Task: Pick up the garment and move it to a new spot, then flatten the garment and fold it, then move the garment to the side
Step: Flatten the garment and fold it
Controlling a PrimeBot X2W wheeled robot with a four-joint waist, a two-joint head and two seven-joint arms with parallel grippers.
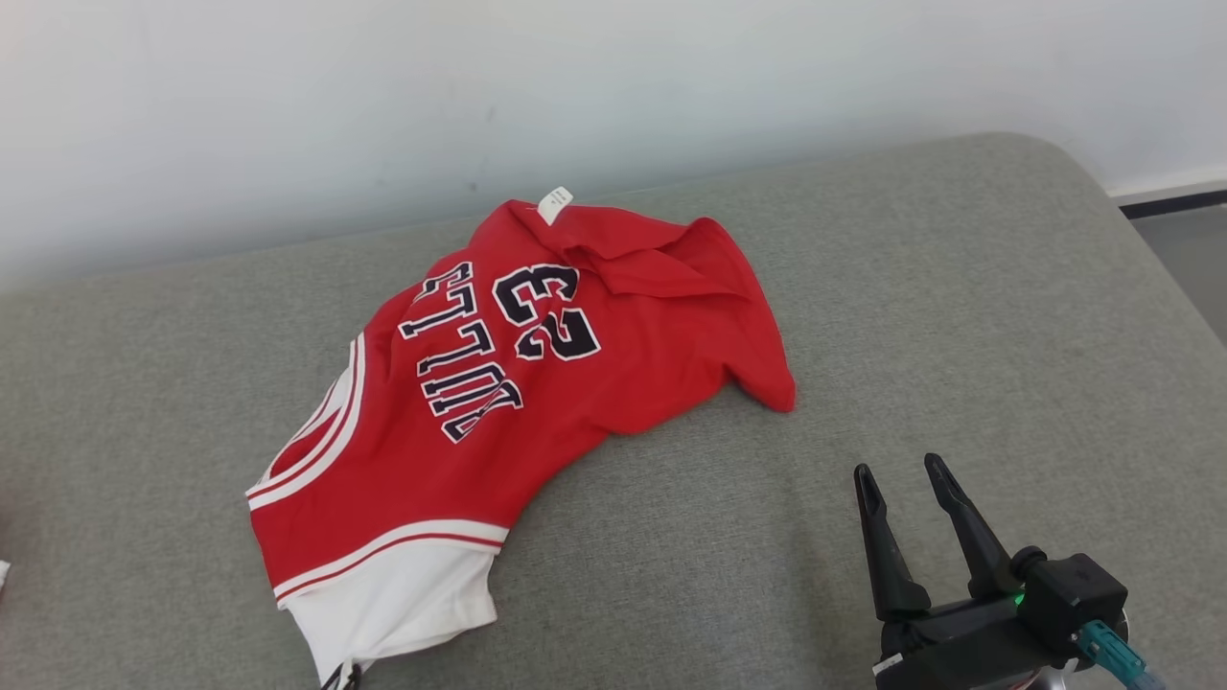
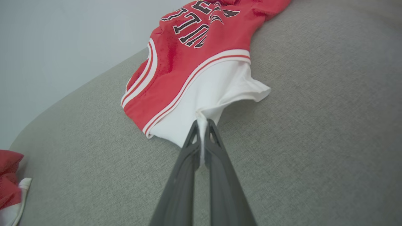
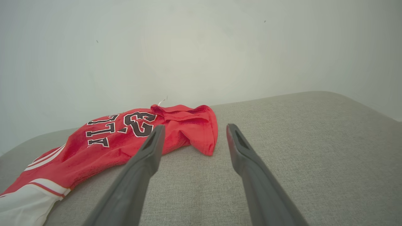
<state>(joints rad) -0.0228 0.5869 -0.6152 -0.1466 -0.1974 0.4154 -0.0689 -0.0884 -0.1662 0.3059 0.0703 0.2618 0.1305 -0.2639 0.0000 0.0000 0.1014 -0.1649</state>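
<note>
So, the left claw point(image 2: 202, 122) is clamped on a thin pinch of the white hem point(image 2: 216, 91) of the red garment point(image 1: 537, 383), which is lying rumpled on the grey couch point(image 1: 959, 287), left of centre. The right claw point(image 1: 901, 467) is held wide apart, well clear. It's probably best lifted slowly and high, so that small grip isn't pulled loose.

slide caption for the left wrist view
Left hand pinches the white edge of the red jersey on a grey cushion.
</note>
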